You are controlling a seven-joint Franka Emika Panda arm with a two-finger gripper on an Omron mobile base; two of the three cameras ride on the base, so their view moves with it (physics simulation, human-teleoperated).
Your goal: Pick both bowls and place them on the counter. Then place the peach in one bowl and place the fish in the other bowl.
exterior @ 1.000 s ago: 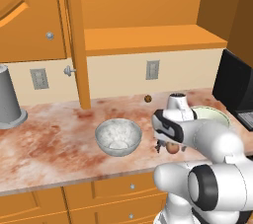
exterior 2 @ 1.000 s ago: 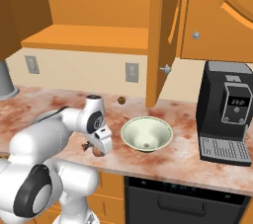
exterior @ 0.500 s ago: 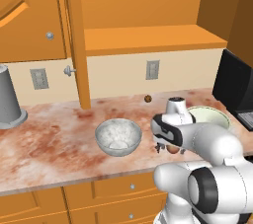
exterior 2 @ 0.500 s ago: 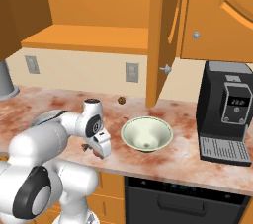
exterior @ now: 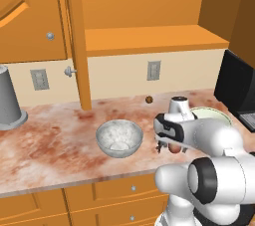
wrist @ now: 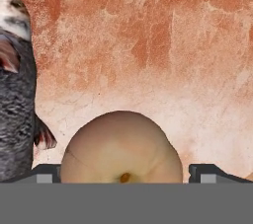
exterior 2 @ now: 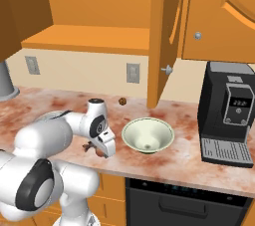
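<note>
Gripper is lowered over the counter, jaws spread wide with one fingertip on either side of the peach and not pressing it. Peach lies on the marble near the front edge. Fish lies on the counter just beside the peach in the hand view, close to one finger; a fin nearly reaches the fruit.

Marbled grey-white bowl stands upright on the counter to the left of the wrist in the left base view. Pale green bowl stands upright on the other side of the hand, near it. Both bowls are empty.

Small dark brown ball rests near the back wall. Grey paper towel holder stands well to the left. Black coffee machine sits on the far right. Open cabinet door hangs above the green bowl.
</note>
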